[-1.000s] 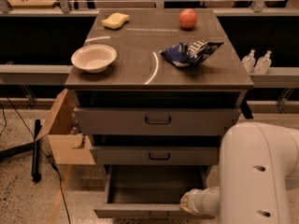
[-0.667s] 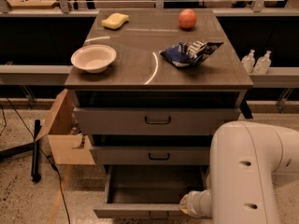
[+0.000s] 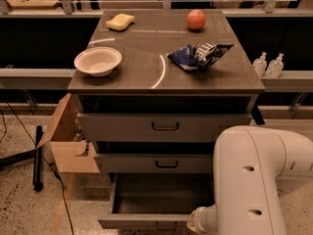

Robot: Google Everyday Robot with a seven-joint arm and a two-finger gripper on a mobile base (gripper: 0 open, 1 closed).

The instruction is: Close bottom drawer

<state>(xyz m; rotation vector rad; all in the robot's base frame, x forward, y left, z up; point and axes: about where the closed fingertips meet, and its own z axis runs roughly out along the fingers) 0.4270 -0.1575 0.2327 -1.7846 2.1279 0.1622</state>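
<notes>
The bottom drawer (image 3: pixel 146 222) is the lowest of three grey drawers and stands pulled out, its empty tray (image 3: pixel 161 195) open to view. Its front panel runs along the bottom edge of the picture. The middle drawer (image 3: pixel 166 164) and the top drawer (image 3: pixel 164 126) above it are shut or nearly shut. My white arm (image 3: pixel 249 180) fills the lower right, and its wrist end (image 3: pixel 200 222) sits at the right end of the bottom drawer's front panel. My gripper shows near the picture's bottom edge.
On the cabinet top (image 3: pixel 146 77) lie a white bowl (image 3: pixel 98 60), a yellow sponge (image 3: pixel 120 21), a red apple (image 3: pixel 195 19) and a blue chip bag (image 3: pixel 198 56). An open cardboard box (image 3: pixel 66 141) stands at the left. Cables (image 3: pixel 36 155) lie on the floor.
My arm's big white link has swung a little to the left, in front of the cabinet's right side. The bottom drawer looks as far out as before.
</notes>
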